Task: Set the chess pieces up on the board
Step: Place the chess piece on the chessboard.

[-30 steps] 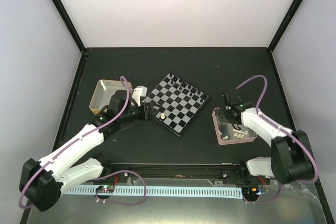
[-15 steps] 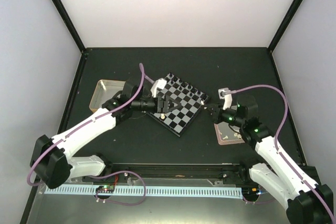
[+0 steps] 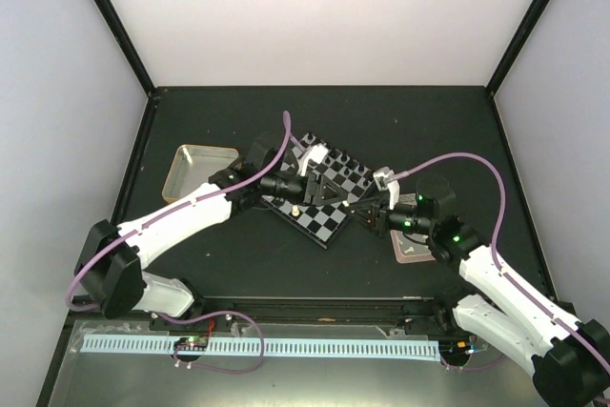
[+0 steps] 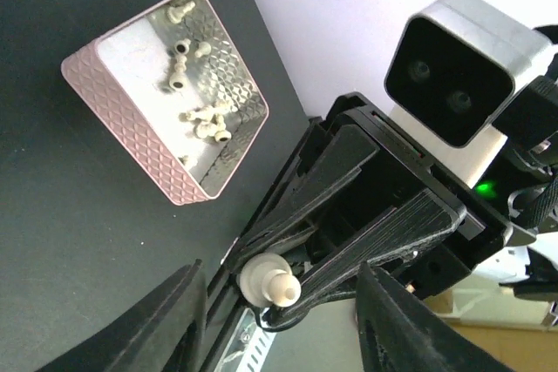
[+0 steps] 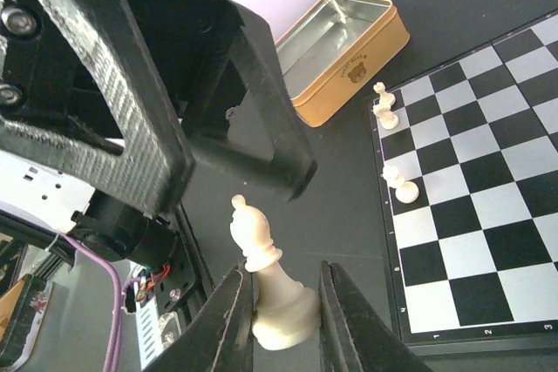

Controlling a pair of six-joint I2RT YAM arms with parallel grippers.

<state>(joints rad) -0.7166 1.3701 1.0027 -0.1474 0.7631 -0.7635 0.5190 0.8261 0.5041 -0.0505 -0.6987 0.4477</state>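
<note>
The right end effector (image 5: pixel 283 289) is clamped on the base of a cream bishop (image 5: pixel 257 237), holding it over the table (image 4: pixel 70 241) just off the board (image 5: pixel 488 215). Facing it, the left end effector (image 4: pixel 281 289) has its fingers spread wide, with the bishop in line with the gap. A few cream pieces (image 5: pixel 402 187) stand on the board's near squares. Beyond it is a tin (image 5: pixel 349 50), and a pink tray (image 4: pixel 131 128) holds more pieces.

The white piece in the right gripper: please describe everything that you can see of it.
The piece is a cream-white, bishop-like figure that looks like smooth plastic. It has a small knob, a rounded head, a collar, a flaring body and a round base. The right gripper is shut on its lower body, one finger on each side. It is held beside the board, with its head toward the open left gripper, which appears not to touch it.
</note>
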